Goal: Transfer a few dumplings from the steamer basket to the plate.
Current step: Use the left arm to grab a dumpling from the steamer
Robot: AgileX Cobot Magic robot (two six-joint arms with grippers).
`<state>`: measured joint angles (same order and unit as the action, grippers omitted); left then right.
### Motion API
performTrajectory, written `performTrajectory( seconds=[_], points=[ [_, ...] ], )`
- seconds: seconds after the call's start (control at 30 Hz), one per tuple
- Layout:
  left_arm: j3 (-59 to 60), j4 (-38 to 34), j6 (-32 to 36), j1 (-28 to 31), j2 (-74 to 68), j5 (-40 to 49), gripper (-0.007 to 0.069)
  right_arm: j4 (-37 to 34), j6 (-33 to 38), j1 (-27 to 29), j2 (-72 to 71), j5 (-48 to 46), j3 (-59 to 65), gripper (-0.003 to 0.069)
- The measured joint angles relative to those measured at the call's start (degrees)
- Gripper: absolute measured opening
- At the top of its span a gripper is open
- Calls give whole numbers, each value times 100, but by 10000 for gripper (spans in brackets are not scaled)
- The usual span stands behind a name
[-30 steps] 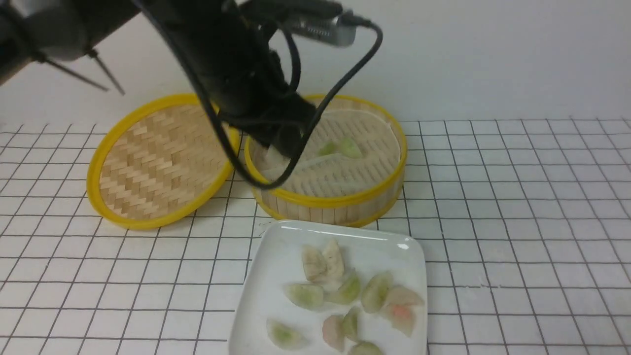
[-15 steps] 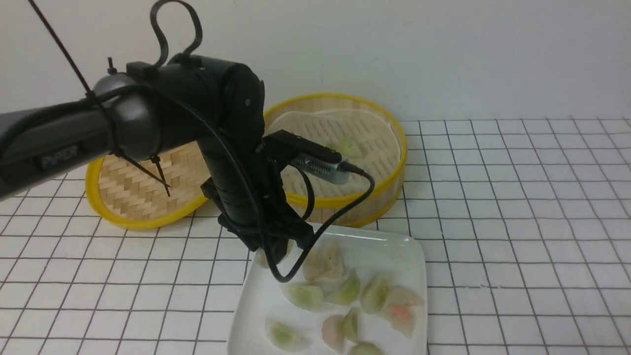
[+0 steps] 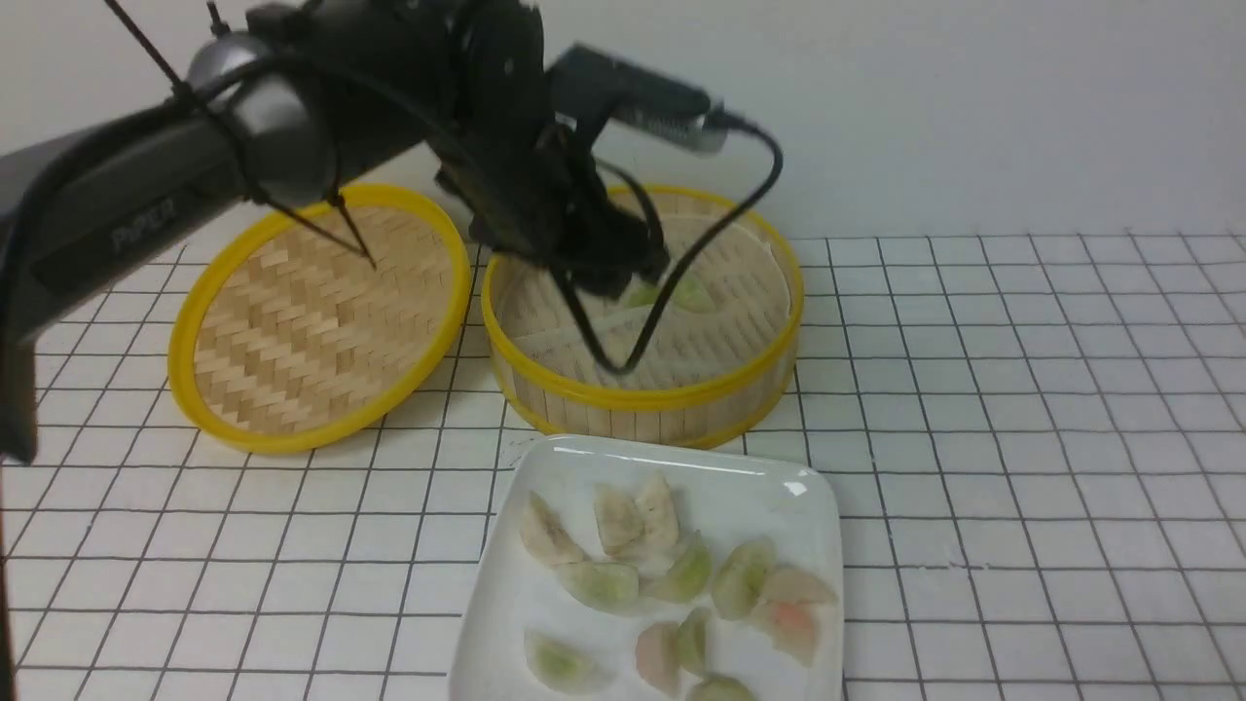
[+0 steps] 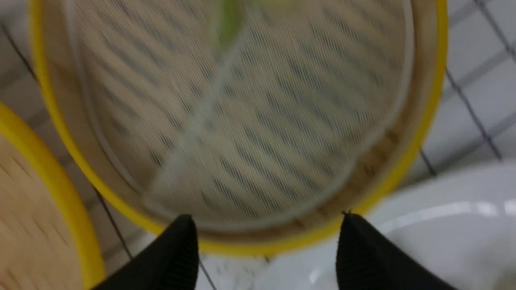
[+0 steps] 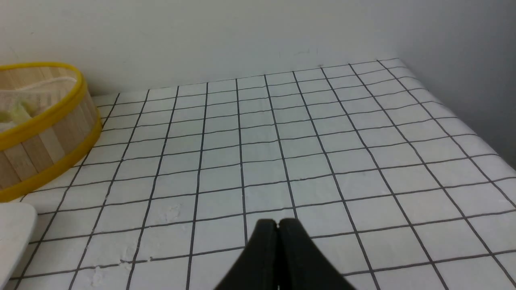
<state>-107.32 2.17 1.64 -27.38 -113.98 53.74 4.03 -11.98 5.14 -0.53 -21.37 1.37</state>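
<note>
L hand (image 4: 266,225): spread wide, nothing in it, up over the steamer basket (image 3: 672,399).
R hand (image 5: 277,224): pressed together, empty, over the tabletop (image 5: 322,141), well apart from basket.
Dumplings (image 3: 672,574): abt ten lay bunched on the plate (image 3: 574,467).
Green dumplings (image 3: 686,290): two sat in the basket, near its middle.
Plate: just in front of basket, robot's side.
Lid (image 3: 311,321): leaned at a tilt, just left of basket.

Left arm (image 3: 117,209) reaches forward, wrist bent down, left fingers (image 4: 169,257) spread wide and empty, right fingers (image 5: 264,257) pressed together
</note>
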Motion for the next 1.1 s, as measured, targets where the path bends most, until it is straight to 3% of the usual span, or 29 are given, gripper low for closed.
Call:
performTrajectory(
  seconds=[0.17, 0.37, 0.4, 0.67, 0.8, 1.1],
  points=[
    [-2014, 42, 5, 247, -1180, 778, 261, 0, 0, 0, 0, 0, 0, -16],
    [-3473, -139, 200, 403, -2407, 1131, 222, 0, 0, 0, 0, 0, 0, -16],
    [-3848, -304, 482, 443, -2842, 1194, 221, 0, 0, 0, 0, 0, 0, -16],
    [-4188, -865, 1818, 456, -3599, 870, 263, 0, 0, 0, 0, 0, 0, -16],
    [-4199, -889, 1994, 456, -3725, 476, 298, 0, 0, 0, 0, 0, 0, -16],
    [-4225, -947, 1994, 456, -4036, 115, 298, 0, 0, 0, 0, 0, 0, -16]
  ],
)
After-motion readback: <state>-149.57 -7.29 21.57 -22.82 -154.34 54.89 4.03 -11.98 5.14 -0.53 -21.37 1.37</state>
